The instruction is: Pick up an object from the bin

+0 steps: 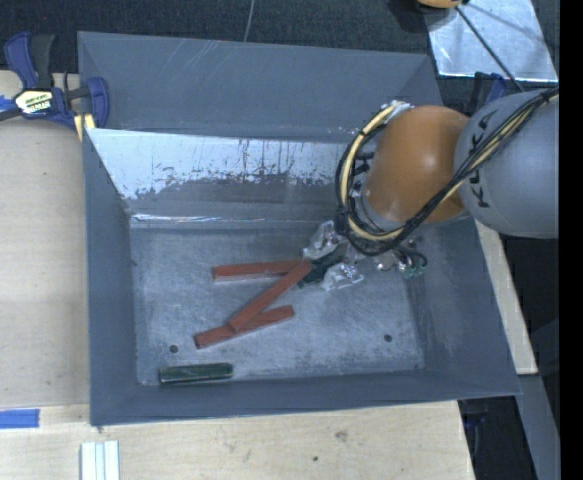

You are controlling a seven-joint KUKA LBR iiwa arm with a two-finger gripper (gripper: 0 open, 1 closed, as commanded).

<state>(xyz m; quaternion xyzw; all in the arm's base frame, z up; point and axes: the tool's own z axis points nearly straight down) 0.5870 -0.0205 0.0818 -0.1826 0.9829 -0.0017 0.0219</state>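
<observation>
My gripper (332,257) is down at the bin floor, right of centre, under the orange cover. It stands open, one silver fingertip (322,237) behind and the other (344,277) in front of the right ends of two thin brown sticks. The long slanted stick (271,296) runs from there down to the left. The flatter stick (256,270) lies just behind it, pointing left. A third, shorter brown stick (243,327) lies in front, touching the slanted one's lower end.
A dark green, pen-like bar (196,373) lies along the bin's front wall at the left. The arm with its orange cover and cables hangs over the bin's right side.
</observation>
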